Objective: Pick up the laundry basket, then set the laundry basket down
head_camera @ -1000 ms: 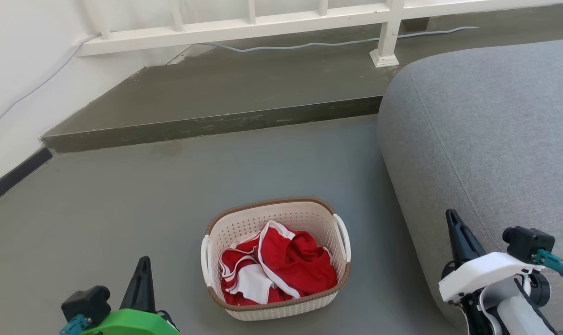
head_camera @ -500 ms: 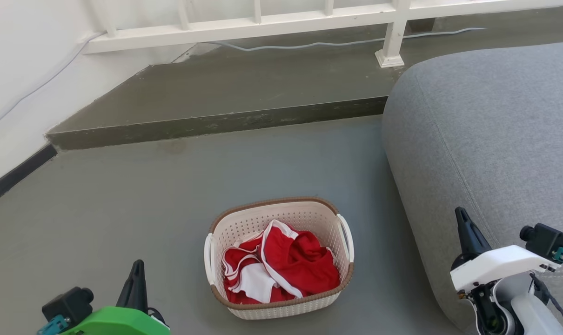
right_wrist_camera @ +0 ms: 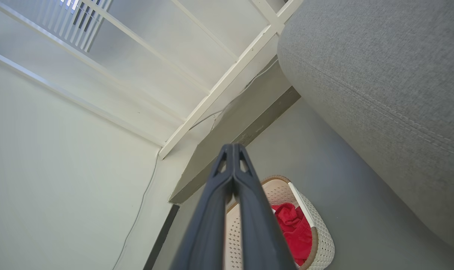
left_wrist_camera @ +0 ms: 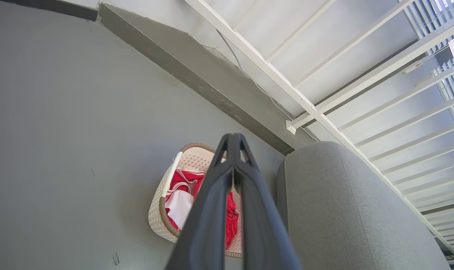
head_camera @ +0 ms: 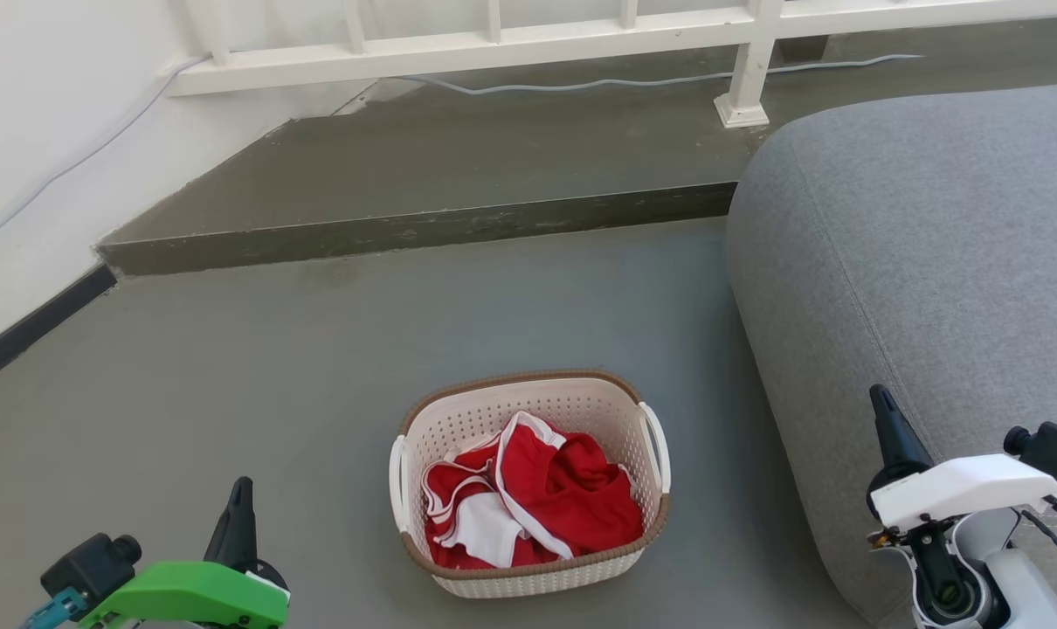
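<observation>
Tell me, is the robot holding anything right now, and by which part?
Nothing. The left gripper and right gripper are both shut and empty, apart from the laundry basket, which sits on the floor.

Cream laundry basket upright on floor (brown rim, w/ red clothes).

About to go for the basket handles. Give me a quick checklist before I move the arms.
1. Laundry basket upright on the floor: ok.
2. Red clothes inside its rim: ok.
3. Both white handles uncovered: ok.
4. Left claw open for a grasp: not ok, fingers pressed together.
5. Right claw open: not ok, also shut.
6. Gap between basket and grey sofa: ok, bare floor shows between them.
</observation>
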